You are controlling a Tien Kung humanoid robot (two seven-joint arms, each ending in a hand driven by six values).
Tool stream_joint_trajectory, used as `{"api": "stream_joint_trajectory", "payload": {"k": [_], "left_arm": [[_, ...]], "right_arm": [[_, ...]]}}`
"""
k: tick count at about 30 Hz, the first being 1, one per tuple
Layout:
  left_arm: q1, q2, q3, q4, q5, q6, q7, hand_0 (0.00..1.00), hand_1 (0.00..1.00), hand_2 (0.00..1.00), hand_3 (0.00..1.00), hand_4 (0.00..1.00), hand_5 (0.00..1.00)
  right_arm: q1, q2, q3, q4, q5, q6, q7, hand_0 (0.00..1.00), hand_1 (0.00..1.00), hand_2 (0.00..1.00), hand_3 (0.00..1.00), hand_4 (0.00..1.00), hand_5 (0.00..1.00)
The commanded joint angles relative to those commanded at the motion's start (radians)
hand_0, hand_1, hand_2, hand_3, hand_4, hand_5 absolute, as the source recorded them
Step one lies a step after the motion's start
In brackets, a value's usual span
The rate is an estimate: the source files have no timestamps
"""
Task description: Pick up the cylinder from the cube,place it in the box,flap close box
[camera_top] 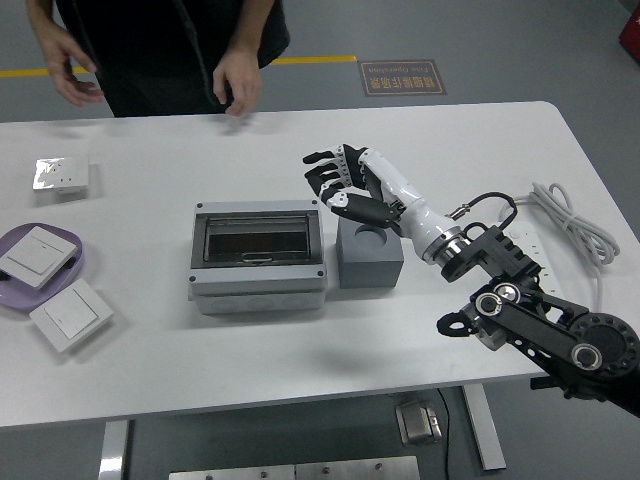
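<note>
— Box (258, 257) on the bench (470, 150): lid down flat. Cube (370, 254) just beside it, socket empty. Cylinder presumably inside, dim through the smoky lid; hard to confirm.

— Right hand (350, 185) above the cube's far edge, fingers (322, 176) loosely curled, holding nothing.

— Risks: lid perhaps unlatched, springing up; a low retreat clipping the cube, nudging it.

Single head view, mounted high on the robot's side, angled forward and down over the white rectangular table (300, 340). Near edge runs across the bottom of frame, grey floor visible beyond the far edge at top. Mid-range: nearly the full tabletop fits, left edge cropped. Black right arm with white five-fingered hand (350, 185) enters from lower right. No second view, so no overlap.
</note>
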State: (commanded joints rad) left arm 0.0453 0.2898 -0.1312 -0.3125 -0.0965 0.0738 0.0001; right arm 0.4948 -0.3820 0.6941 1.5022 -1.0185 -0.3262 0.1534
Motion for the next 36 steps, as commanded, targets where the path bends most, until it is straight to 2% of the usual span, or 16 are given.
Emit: {"api": "stream_joint_trajectory", "payload": {"k": [11,16,23,36], "left_arm": [[0.006,0.005,-0.005,0.003,-0.012,-0.001,0.0,0.614,0.629,0.609,0.641,0.71,0.249],[0.0,0.01,-0.007,0.003,-0.006,-0.001,0.0,0.614,0.629,0.609,0.641,0.71,0.249],[-0.004,0.018,-0.013,0.006,-0.009,-0.001,0.0,0.614,0.629,0.607,0.641,0.71,0.248],[0.001,0.016,0.01,0.009,-0.033,-0.002,-0.001,0.613,0.629,0.607,0.641,0.709,0.249]], "right_arm": [[-0.18,-0.005,0.232,0.009,-0.062,0.006,-0.022,0.588,0.623,0.634,0.679,0.599,0.312],[-0.237,-0.016,0.295,0.001,-0.055,0.005,-0.012,0.588,0.623,0.634,0.679,0.599,0.312],[-0.27,-0.025,0.344,-0.008,-0.047,0.003,0.005,0.608,0.632,0.643,0.68,0.606,0.314],[-0.297,-0.007,0.386,-0.021,-0.057,-0.008,0.018,0.61,0.63,0.642,0.676,0.613,0.312]]}}
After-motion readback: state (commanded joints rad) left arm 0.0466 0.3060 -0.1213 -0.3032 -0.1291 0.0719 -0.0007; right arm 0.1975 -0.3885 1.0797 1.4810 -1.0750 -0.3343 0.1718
